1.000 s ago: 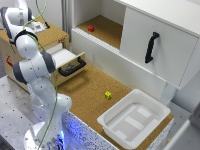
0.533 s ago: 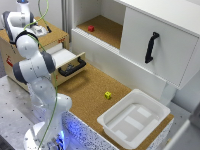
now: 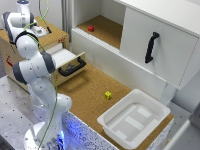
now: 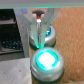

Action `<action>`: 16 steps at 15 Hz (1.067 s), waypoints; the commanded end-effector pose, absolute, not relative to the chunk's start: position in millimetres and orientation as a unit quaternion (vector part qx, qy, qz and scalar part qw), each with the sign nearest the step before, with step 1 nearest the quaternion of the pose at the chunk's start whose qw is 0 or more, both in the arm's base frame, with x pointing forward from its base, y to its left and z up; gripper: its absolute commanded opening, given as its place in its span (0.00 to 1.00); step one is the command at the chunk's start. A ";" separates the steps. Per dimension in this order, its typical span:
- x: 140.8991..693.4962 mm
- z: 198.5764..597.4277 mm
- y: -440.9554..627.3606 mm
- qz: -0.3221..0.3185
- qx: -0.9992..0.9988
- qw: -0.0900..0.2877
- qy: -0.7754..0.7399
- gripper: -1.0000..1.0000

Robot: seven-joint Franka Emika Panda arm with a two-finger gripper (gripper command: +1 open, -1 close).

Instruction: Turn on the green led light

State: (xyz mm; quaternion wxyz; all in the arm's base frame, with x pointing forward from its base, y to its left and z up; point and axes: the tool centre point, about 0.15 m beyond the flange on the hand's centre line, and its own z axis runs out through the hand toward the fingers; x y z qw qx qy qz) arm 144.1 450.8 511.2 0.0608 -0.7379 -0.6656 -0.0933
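Nothing among the loose objects has shifted over the past second, and the arm [image 3: 35, 70] holds the same folded pose over the wooden box [image 3: 15, 47] at the exterior view's far left. Seen from the wrist, the green led light [image 4: 45, 61] glows brightly inside its round housing, so the task appears to be met or nearly so. A second round button [image 4: 44, 37] sits just beyond it, and the fingers [image 4: 39, 26] are drawn together into a narrow tip at the far edge of the lit one, gripping nothing. Closed fingers suit a pressing job, since they form one firm point rather than two that could straddle a button. Whether the tip is touching the button cannot be told. In the exterior view the buttons themselves are hidden behind the arm.

Below the box top an open drawer [image 3: 67, 57] with a black handle juts out over the cork-topped desk [image 3: 90, 92]. Farther right lie a small yellow block [image 3: 108, 95] and an empty white tray [image 3: 135, 117], both well apart from the arm. A red block [image 3: 91, 28] rests on the shelf behind
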 end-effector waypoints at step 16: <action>196.4 501.7 226.9 -0.117 -0.869 0.070 -0.476 1.00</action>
